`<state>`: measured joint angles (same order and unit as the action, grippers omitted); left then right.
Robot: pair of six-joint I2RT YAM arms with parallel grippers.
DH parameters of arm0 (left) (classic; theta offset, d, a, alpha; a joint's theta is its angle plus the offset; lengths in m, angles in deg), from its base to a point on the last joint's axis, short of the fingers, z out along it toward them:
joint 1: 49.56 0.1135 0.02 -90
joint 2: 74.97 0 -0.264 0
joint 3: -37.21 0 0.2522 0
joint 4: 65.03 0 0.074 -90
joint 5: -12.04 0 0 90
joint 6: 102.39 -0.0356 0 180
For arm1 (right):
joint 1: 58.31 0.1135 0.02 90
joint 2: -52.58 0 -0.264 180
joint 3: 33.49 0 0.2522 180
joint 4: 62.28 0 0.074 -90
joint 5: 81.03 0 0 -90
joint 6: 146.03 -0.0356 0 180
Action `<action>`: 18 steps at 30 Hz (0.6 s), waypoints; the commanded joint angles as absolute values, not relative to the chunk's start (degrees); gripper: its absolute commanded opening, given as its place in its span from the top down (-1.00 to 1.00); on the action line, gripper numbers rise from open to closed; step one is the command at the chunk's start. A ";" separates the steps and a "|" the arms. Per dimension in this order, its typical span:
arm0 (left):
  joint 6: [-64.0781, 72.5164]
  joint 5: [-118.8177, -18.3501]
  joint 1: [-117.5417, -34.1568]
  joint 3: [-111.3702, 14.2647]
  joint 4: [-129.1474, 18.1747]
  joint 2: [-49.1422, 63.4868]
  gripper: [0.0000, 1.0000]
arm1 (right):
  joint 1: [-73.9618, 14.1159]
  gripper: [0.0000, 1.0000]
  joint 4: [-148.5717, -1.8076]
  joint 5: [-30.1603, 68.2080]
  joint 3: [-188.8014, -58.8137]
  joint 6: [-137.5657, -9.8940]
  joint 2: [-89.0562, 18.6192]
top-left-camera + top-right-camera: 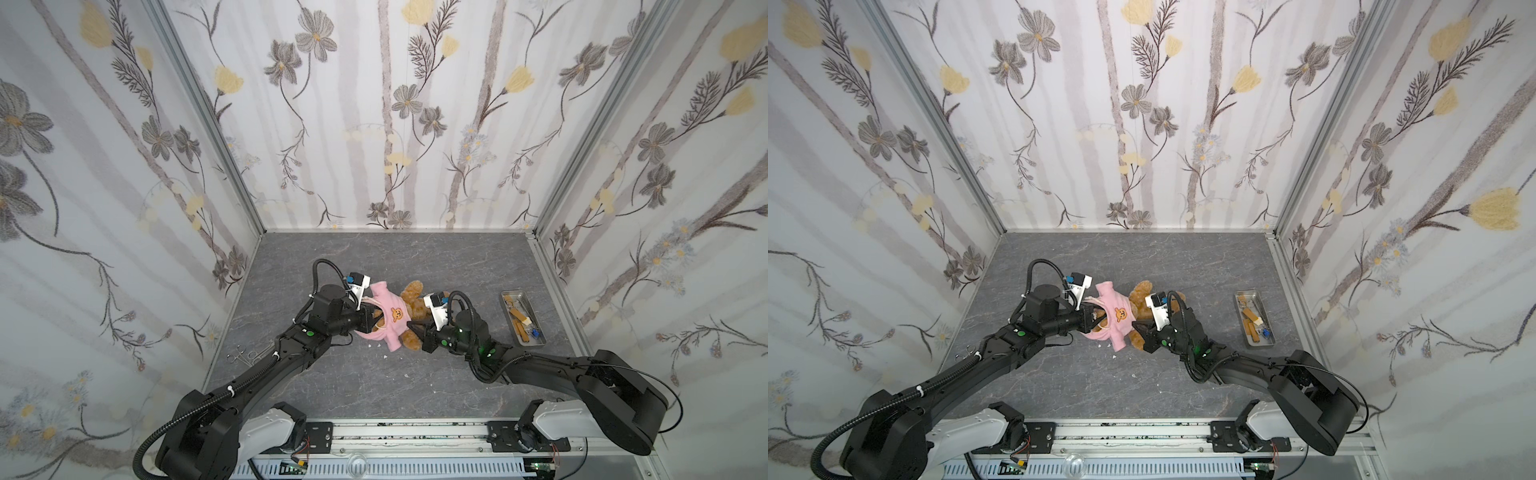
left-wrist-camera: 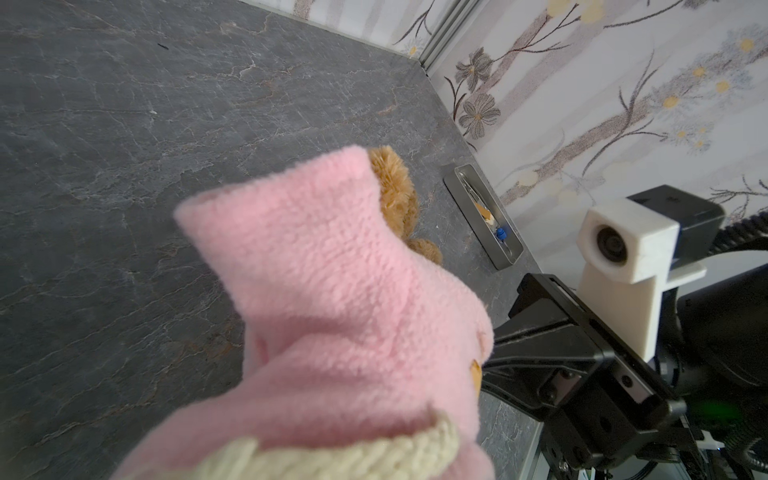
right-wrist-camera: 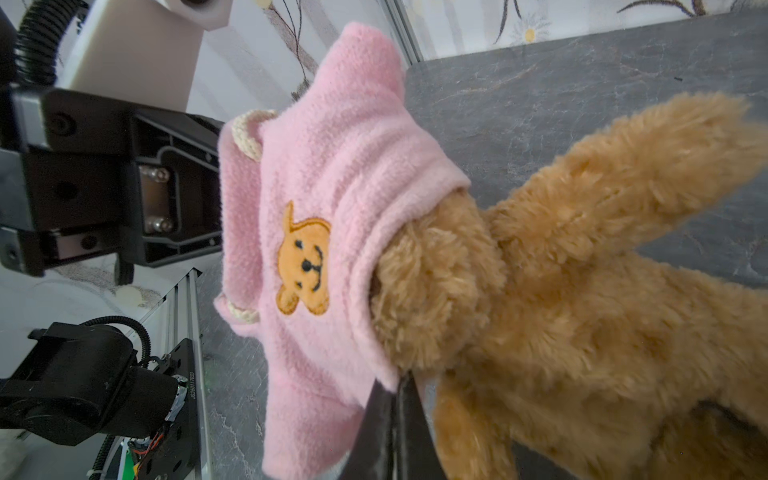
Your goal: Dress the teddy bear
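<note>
The teddy bear (image 1: 415, 305) (image 1: 1142, 297) lies mid-table, its golden-brown arms and body sticking out of a pink hoodie (image 1: 390, 320) (image 1: 1113, 320) (image 3: 316, 166) with an orange bear-face patch. The hoodie covers only its head. My left gripper (image 1: 371, 316) (image 1: 1094, 320) is shut on the hoodie's neck end, by the cream trim (image 2: 332, 457); in the left wrist view the cloth hides its jaws. My right gripper (image 1: 417, 328) (image 3: 395, 384) is shut. Its tips touch the hoodie's hem beside the bear's body, and I cannot tell whether cloth is pinched.
A metal tray (image 1: 514, 292) (image 1: 1248, 292) with small tools stands at the right, near the wall. Metal forceps (image 1: 245, 356) lie at the table's left edge. Small white bits (image 1: 370, 344) lie in front of the hoodie. Flowered walls close three sides.
</note>
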<state>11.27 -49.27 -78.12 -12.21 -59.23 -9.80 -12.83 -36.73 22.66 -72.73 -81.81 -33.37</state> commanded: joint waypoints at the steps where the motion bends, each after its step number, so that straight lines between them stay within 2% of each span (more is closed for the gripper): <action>1: 14.62 -52.20 -78.04 -12.90 -63.89 -10.37 1.00 | -13.12 1.00 -38.15 15.87 -71.89 -88.10 -33.15; 9: 20.67 -52.03 -77.22 -13.22 -67.15 -11.86 1.00 | -13.35 1.00 -35.97 9.88 -67.54 -106.85 -36.63; 14: 28.93 -54.56 -76.80 -12.42 -71.25 -13.03 1.00 | -12.65 1.00 -31.76 9.44 -64.90 -112.11 -42.98; 18: 30.26 -57.24 -76.65 -11.84 -71.48 -14.30 1.00 | -12.34 1.00 -31.22 6.20 -62.76 -113.94 -43.88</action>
<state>26.46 -51.30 -77.22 -11.69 -60.15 -12.97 -12.24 -23.22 13.81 -64.25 -109.85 -43.07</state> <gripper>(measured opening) 0.062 0.049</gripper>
